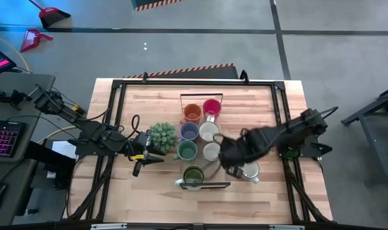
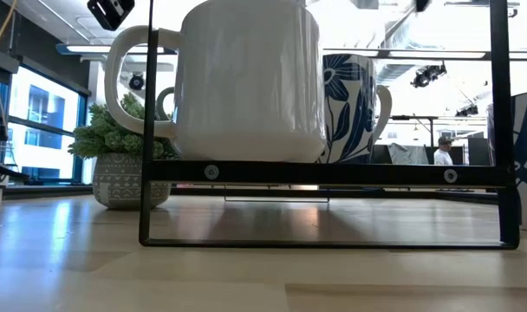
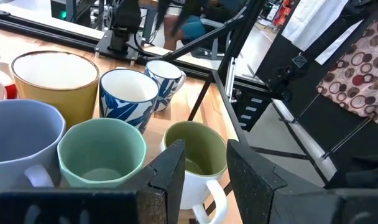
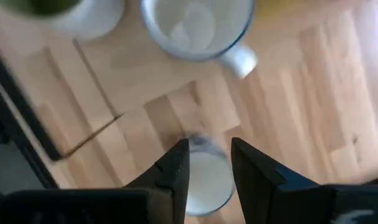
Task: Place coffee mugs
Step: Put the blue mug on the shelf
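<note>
Seven mugs stand clustered mid-table: orange [image 1: 192,112], pink-red [image 1: 211,107], lavender [image 1: 189,131], white [image 1: 208,131], teal [image 1: 186,151], a blue-patterned white one [image 1: 211,151], and an olive-lined one [image 1: 193,174] on a low black wire rack [image 1: 210,185]. An eighth, white mug [image 1: 250,170] rests on the table to their right. My right gripper [image 1: 231,167] points down over it, open, with the mug's mouth [image 4: 204,180] showing between its fingers. My left gripper [image 1: 146,156] is open beside the plant, near the teal [image 3: 102,149] and olive [image 3: 198,146] mugs.
A spiky green potted plant [image 1: 161,136] stands left of the mug cluster, close to my left gripper. The black frame [image 1: 280,96] runs around the table's edges. Bare wood lies along the near side and on the far left. In the low view the rack's bar [image 2: 333,172] carries the big white mug [image 2: 246,82].
</note>
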You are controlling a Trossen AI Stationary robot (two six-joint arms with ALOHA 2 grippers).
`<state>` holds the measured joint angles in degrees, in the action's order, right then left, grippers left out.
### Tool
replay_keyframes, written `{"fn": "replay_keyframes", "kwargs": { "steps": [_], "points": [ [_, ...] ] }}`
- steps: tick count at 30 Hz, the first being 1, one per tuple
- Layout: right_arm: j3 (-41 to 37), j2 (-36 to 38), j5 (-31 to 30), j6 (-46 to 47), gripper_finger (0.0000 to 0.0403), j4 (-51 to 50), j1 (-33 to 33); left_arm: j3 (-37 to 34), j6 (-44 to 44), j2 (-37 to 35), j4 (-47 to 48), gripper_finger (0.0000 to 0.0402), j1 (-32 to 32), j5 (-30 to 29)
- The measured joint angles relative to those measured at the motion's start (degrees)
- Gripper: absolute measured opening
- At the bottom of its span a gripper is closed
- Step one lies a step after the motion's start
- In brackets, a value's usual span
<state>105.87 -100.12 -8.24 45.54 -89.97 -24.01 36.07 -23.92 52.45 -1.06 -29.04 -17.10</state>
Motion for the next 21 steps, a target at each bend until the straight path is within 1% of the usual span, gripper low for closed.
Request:
{"fn": "replay_keyframes", "kwargs": {
  "steps": [2,6,11,14,19,21],
  "points": [
    [-1.85,0.11,-0.11,3.41,0.0094,0.09,-2.6,0.0,-0.04,0.0,-0.02,0.0106,0.0,0.03],
    [-6.63,0.04,0.53,13.44,0.0094,0.11,-7.77,0.0,-0.07,0.0,-0.04,0.0106,0.0,0.35],
    [-12.34,0.04,2.86,24.72,0.0094,3.03,-12.48,0.0,-0.11,0.0,-0.11,0.0106,0.0,0.41],
    [-14.39,0.04,2.99,27.99,0.0094,6.92,-14.4,0.0,-0.21,0.0,-0.53,0.0106,0.0,0.52],
    [-18.77,0.04,2.48,30.74,0.0094,13.87,-16.13,0.0,-1.56,0.0,-0.57,0.0106,0.0,0.52],
    [-20.59,0.0,2.48,32.89,0.0094,14.84,-16.29,0.0,-1.58,0.0,-0.57,0.0106,0.0,0.52]
  ]
}}
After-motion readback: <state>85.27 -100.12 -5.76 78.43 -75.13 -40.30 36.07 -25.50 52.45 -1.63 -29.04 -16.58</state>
